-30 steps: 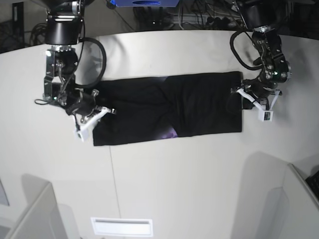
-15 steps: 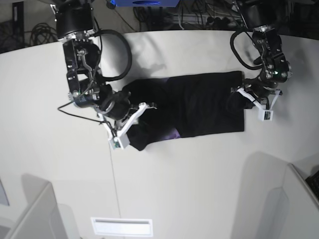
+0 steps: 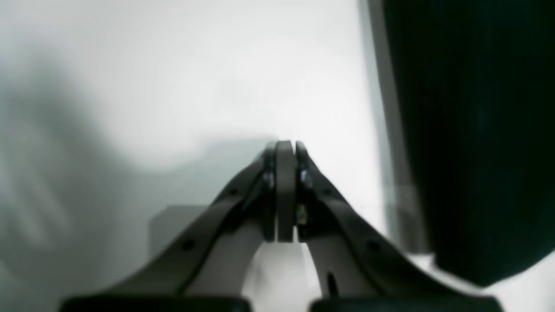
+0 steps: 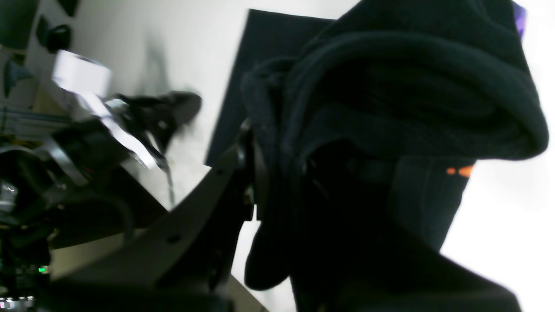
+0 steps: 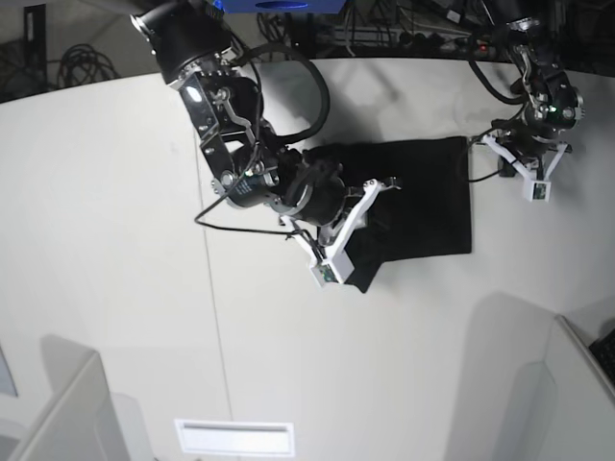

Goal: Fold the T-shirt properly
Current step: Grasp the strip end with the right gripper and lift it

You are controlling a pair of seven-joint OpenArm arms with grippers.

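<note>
The black T-shirt lies on the white table, doubled over toward the right. My right gripper is shut on a bunched end of the T-shirt and holds it above the flat part. One finger shows; the other is hidden by cloth. A bit of orange print and a purple bit show. My left gripper is just off the shirt's right edge, shut and empty. The T-shirt lies to its right in the left wrist view.
Cables and a blue box sit beyond the table's back edge. Grey partitions stand at the front left and front right. A white slotted plate lies at the front edge. The left arm shows in the right wrist view.
My right gripper has swept right with the shirt's left end, laying it over the rest. My left gripper has moved up and back, off the shirt's right edge.
</note>
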